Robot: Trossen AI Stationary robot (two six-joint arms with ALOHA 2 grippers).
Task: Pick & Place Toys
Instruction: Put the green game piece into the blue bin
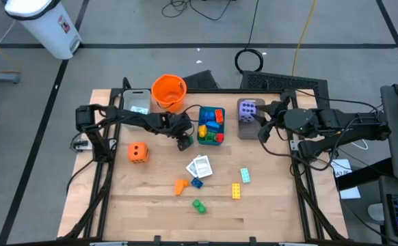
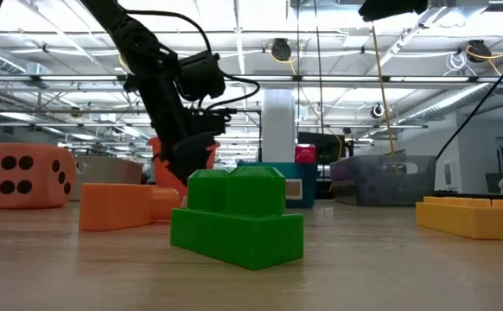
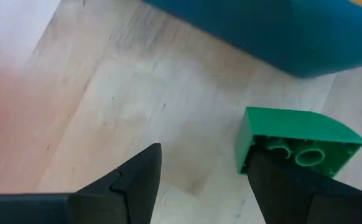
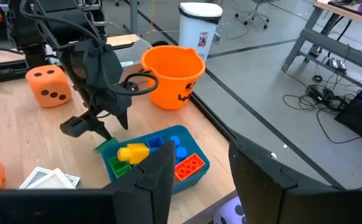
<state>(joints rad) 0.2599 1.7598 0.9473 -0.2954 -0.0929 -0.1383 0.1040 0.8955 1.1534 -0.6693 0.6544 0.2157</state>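
Brick in green (image 3: 296, 140): it lies on its side on the bare wood, studs' sockets showing, close against the wall of the teal tray (image 3: 262, 31), at that tray's near left corner in the far middle of the table. The left gripper (image 3: 203, 160) hangs low over it with its fingers apart. The brick is not between them but just outside one finger, and whether that finger touches it cannot be told.

By my reading, the step in hand is the pick of this brick, with the drop into the tray to follow. The tray already holds yellow, red, blue and green pieces.

The next move calls for a small sideways shift so the fingers straddle the brick. They then need to come down and close across its flat sides without snagging the tray wall right beside it.

Farther out, the loose toys wait on the near half of the table: the cards (image 1: 200, 166), an orange brick (image 1: 180, 186), a yellow brick (image 1: 236, 191) and another green brick (image 1: 198, 205). The orange die (image 1: 138, 152) sits to the left.

The right gripper (image 4: 199, 168) waits at the far right near the purple die (image 1: 247, 109), fingers parted and empty.
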